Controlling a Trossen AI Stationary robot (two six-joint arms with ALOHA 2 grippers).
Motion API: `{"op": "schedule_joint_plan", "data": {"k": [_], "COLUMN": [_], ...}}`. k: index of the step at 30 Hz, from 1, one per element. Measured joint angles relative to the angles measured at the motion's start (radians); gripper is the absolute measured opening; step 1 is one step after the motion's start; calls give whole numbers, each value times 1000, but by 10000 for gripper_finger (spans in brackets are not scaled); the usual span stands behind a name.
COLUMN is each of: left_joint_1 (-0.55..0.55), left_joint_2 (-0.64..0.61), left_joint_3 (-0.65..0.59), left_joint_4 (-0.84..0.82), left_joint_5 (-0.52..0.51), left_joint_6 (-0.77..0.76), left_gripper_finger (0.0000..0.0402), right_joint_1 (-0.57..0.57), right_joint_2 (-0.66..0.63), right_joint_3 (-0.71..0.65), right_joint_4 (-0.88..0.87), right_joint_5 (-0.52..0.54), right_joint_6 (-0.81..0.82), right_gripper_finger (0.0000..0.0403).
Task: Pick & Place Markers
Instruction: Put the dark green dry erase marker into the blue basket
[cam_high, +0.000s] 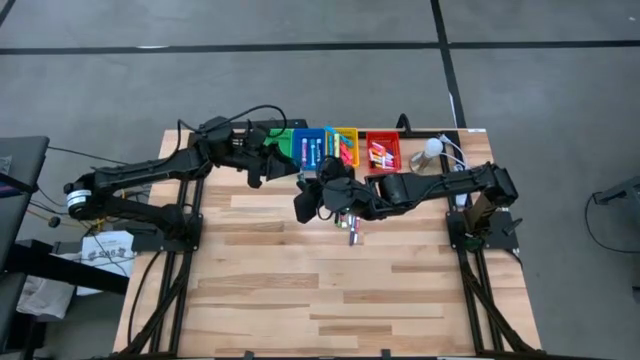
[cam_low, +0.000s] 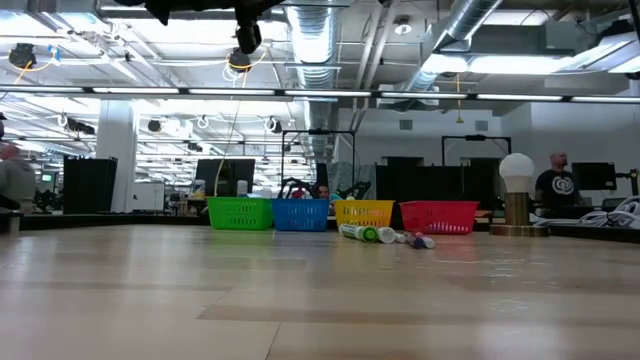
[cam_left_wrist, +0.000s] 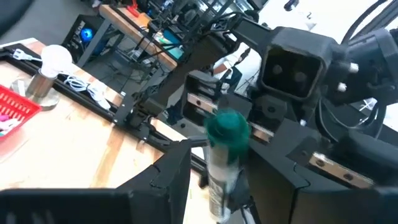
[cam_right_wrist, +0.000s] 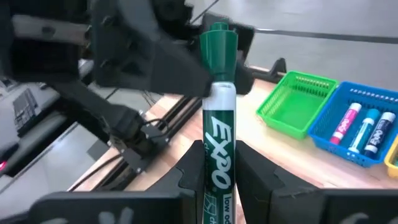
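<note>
Right hand (cam_right_wrist: 219, 180) grips an upright green marker (cam_right_wrist: 217, 124); left-wrist view shows it blurred.

Grey floor (cam_high: 300, 80), ceiling ducts (cam_low: 320, 30), strip lights.

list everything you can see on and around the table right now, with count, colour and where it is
green bin: one, green, far edge of the table, leftmost in the row, looks empty
blue bin: one, blue, next to the green bin, holds markers
yellow bin: one, yellow, third in the row, holds markers
red bin: one, red, rightmost in the row, holds markers
loose markers: a few, mixed caps, on the table in front of the yellow and red bins
lamp: one, white globe on a metal base, right of the red bin
table: one, light wood
people: at least two, in the room behind
green marker: one, white barrel, green cap, in the right gripper
left gripper: black, near the bins
right gripper: black, beside it
</note>
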Motion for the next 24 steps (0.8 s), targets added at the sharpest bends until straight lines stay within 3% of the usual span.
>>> {"op": "schedule_joint_plan", "data": {"k": [13, 20, 24], "left_joint_1": [-28, -46, -46], "left_joint_2": [-1, -1, -1], "left_joint_3": [0, 0, -1], "left_joint_4": [7, 13, 19], "left_joint_5": [-38, -34, -33], "left_joint_6": [42, 75, 91], "left_gripper_finger": [140, 71, 65], "right_joint_1": [-2, -3, -3], "right_joint_2": [0, 0, 0], "right_joint_3": [0, 0, 0], "right_joint_4": [41, 46, 46], "right_joint_5": [11, 0, -4], "right_joint_6": [-22, -49, -50], "right_gripper_finger": [56, 60, 70]}}
